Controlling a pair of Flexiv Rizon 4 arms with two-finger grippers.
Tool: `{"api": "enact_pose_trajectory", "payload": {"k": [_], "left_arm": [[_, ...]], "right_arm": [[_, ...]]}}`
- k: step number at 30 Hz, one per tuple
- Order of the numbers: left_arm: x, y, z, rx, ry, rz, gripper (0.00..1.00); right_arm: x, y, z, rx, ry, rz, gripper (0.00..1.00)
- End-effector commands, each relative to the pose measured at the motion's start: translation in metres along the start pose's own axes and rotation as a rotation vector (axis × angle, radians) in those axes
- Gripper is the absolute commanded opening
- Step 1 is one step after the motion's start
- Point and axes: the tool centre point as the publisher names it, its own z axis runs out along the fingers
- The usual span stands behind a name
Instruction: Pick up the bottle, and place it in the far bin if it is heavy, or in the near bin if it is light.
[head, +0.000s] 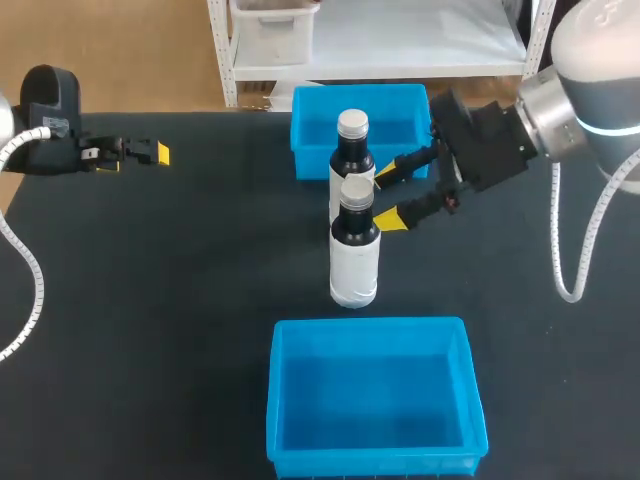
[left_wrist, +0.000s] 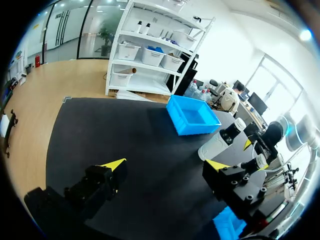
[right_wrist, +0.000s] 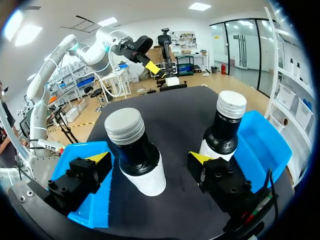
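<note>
Black surface (head: 180, 300): at 10 o'clock the left jaws gape empty. At centre a bottle (head: 354, 255) stands between near bin (head: 277, 400) at 6 and far bin (head: 310, 140) at 12, a second bottle (head: 352, 150) crowding just behind. From 3 o'clock the right jaws, wide open, flank the first bottle's neck without touching.

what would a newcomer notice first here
Two dark bottles with white labels stand mid-table, the near bottle just in front of the far bottle. The right gripper is open, the near bottle between its fingers. Bright blue bins frame them: far bin, near bin.
</note>
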Motion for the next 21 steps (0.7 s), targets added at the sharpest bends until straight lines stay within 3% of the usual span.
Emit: {"api": "enact_pose_trajectory", "payload": {"k": [1, 21], "left_arm": [[0.000, 0.000, 0.000, 0.000, 0.000, 0.000, 1.00], [0.000, 0.000, 0.000, 0.000, 0.000, 0.000, 1.00]], "right_arm": [[0.000, 0.011, -0.001, 0.024, -0.003, -0.017, 1.00], [-0.009, 0.027, 0.025, 0.009, 0.006, -0.075, 1.00]]}}
